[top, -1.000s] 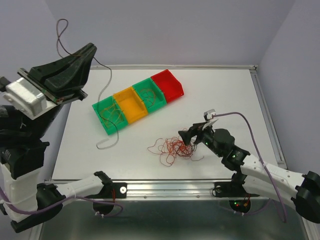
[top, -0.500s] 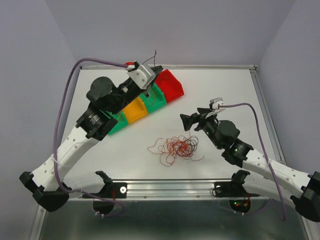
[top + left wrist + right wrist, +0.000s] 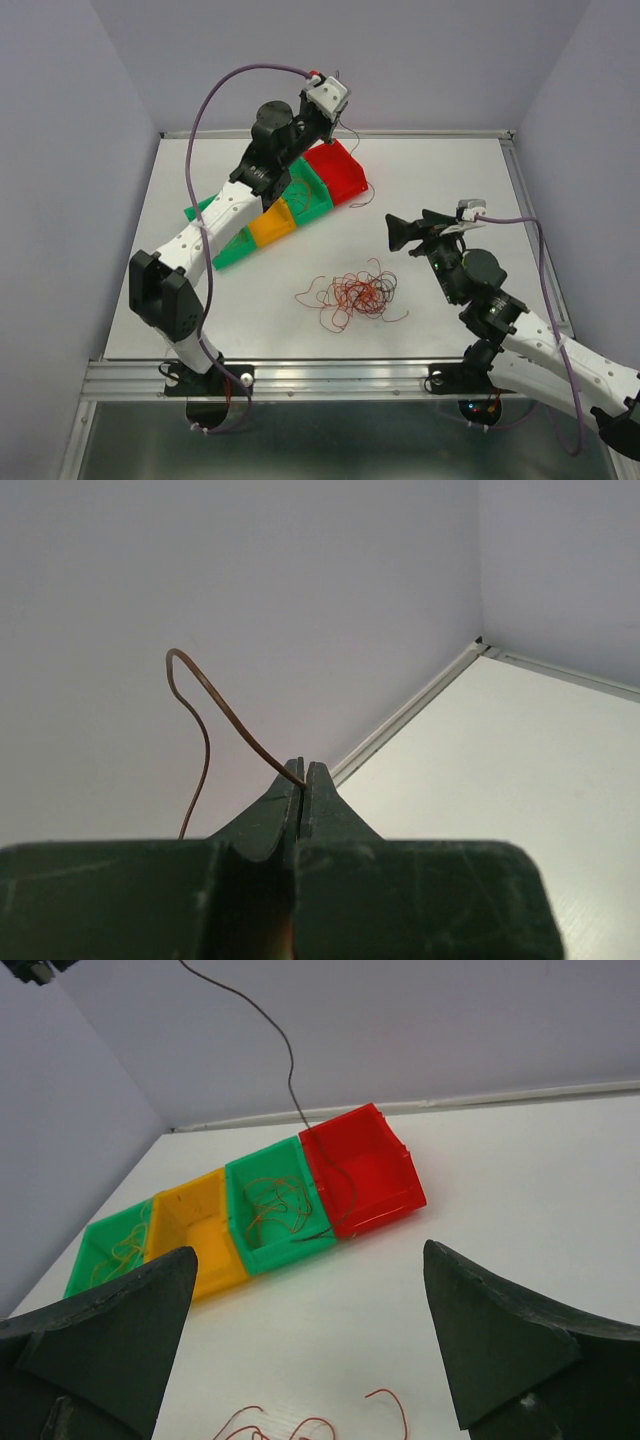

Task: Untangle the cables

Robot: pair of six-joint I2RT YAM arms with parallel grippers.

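A tangle of thin red, orange and dark cables (image 3: 355,295) lies on the white table; its top strands show low in the right wrist view (image 3: 300,1425). My left gripper (image 3: 335,92) is raised above the far end of the bin row. It is shut on one dark brown cable (image 3: 215,705). This strand (image 3: 352,160) hangs down to the red bin (image 3: 340,170), and in the right wrist view (image 3: 288,1060) its lower end lies across the red bin (image 3: 365,1170) and a green bin (image 3: 275,1215). My right gripper (image 3: 405,228) is open and empty, right of the tangle (image 3: 308,1250).
A diagonal row of bins: green (image 3: 225,245), yellow (image 3: 270,225), green (image 3: 312,190), red. Both green bins hold loose thin wires. Lilac arm cables (image 3: 215,95) arc over the left side. Metal table rim (image 3: 530,210) runs along the right.
My left gripper came down from high up and moved over to the bins, carrying the dark strand. My right gripper drew away from the tangle, up and to the right, staying open.
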